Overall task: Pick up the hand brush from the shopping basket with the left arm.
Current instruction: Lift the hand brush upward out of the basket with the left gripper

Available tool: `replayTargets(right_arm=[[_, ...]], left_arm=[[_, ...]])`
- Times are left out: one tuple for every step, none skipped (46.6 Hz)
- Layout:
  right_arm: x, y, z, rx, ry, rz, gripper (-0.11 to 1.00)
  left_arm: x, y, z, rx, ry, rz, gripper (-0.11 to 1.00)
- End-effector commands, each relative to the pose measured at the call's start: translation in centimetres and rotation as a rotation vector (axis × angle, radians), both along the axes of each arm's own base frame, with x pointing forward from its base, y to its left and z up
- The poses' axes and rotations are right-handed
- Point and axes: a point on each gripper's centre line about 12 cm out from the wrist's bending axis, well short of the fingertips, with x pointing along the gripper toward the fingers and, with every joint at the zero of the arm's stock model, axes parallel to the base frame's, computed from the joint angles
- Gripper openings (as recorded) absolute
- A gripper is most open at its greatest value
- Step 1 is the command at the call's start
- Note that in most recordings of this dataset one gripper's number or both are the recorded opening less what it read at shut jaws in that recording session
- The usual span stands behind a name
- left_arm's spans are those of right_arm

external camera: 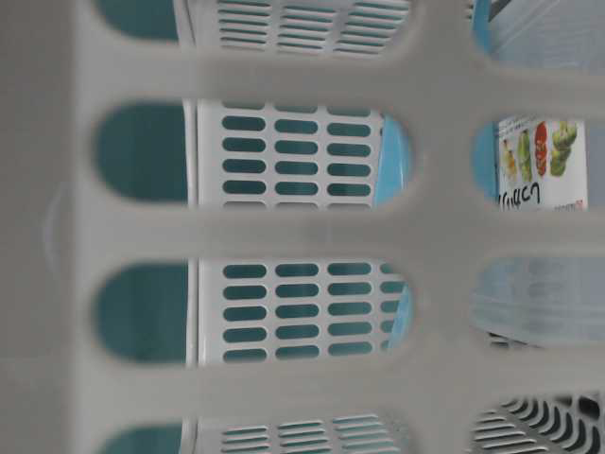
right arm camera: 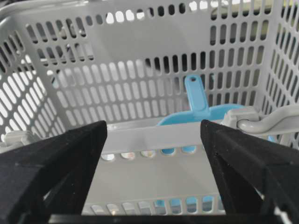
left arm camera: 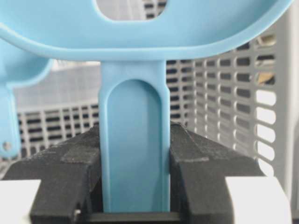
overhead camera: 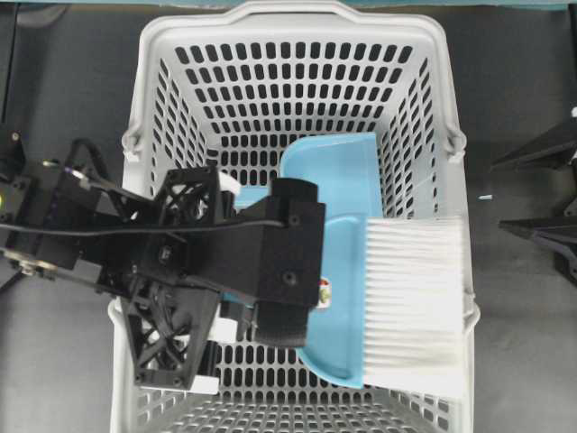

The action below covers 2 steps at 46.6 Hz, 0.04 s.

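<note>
Overhead: the light-grey shopping basket (overhead camera: 180,72) fills the middle of the dark bench (overhead camera: 63,81). The left arm (overhead camera: 54,225) reaches in over the basket's left wall, and its black wrist block covers the hand brush's handle. The hand brush (overhead camera: 415,302) shows here mainly as a fan of white bristles stretching toward the basket's right wall, held above a blue dustpan (overhead camera: 343,180) lying in the basket. Whether the brush touches the pan cannot be told from this view.

Left wrist view supplies what the overhead hides: the left gripper (left arm camera: 134,186) has its black fingers (left arm camera: 70,163) pressed against both sides of the flat blue brush handle (left arm camera: 134,154), pinching it. A broad blue oval part crosses the top of that frame, with slotted basket wall behind.

Right gripper (right arm camera: 154,163), right wrist view: its two black fingers (right arm camera: 51,158) stand spread wide apart with nothing between them, outside the basket's near rim. Through the gap, the dustpan's upright blue handle (right arm camera: 196,95) shows against the far wall. Overhead, this arm is only black pointed tips at the right edge.

Table-level view: blurred basket lattice up close, teal backdrop through the slots, a printed label (external camera: 542,161) with fruit pictures on blue plastic.
</note>
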Motion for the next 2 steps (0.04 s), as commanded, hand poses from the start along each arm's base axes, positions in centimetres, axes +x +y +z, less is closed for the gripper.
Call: replayTargets(right_arm=[[0.14, 0.03, 0.28, 0.005, -0.008, 0.001, 0.77], [0.14, 0.03, 0.28, 0.005, -0.008, 0.001, 0.77]], left_arm=[[-0.08, -0.12, 1.32, -0.002, -0.037, -0.01, 0.23], [-0.08, -0.12, 1.32, -0.002, -0.037, -0.01, 0.23]])
